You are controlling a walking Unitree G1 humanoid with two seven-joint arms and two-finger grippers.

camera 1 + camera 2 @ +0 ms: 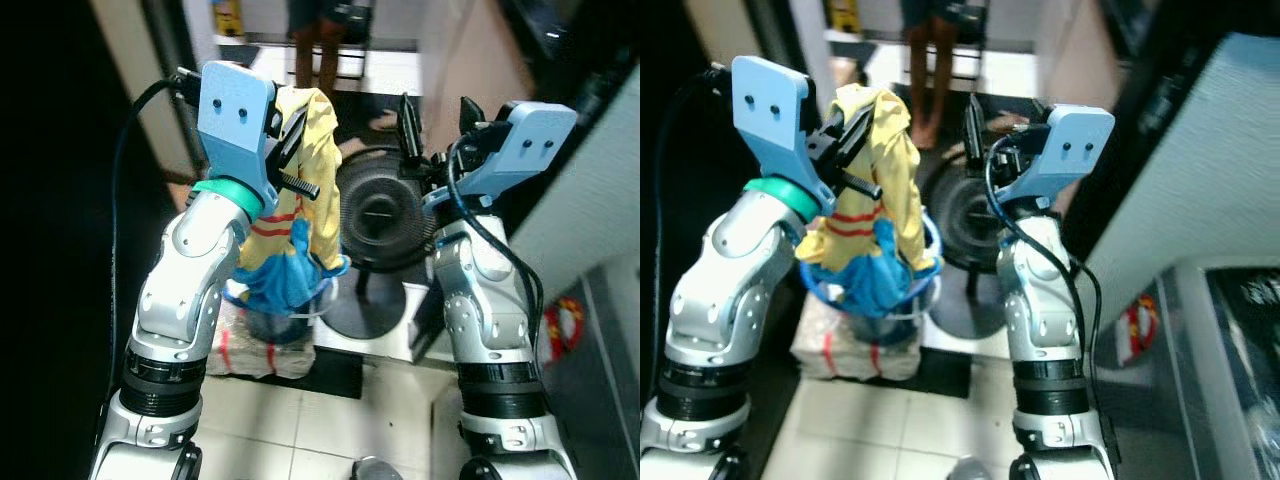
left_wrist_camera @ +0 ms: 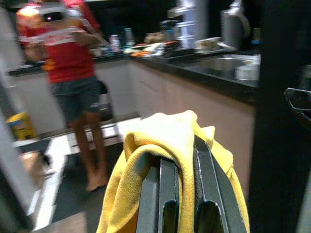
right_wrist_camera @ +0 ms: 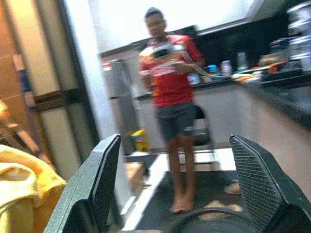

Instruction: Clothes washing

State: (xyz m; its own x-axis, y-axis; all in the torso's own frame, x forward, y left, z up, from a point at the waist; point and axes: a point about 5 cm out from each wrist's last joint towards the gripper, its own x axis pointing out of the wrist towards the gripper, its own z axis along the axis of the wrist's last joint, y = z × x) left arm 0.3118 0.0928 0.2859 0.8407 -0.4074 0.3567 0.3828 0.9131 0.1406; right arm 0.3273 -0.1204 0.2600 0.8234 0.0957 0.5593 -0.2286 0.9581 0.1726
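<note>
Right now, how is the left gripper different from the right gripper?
The left gripper has its fingers shut on a yellow garment; the right gripper has its fingers spread open and holds nothing. Both are raised with blue wrist housings.

Both arms are showing silver jointed shells with black ribbed rings near the base; each wrist is carrying a pale blue plate with two small holes; a green band is sitting below the left plate; black cables are trailing beside it.
</note>
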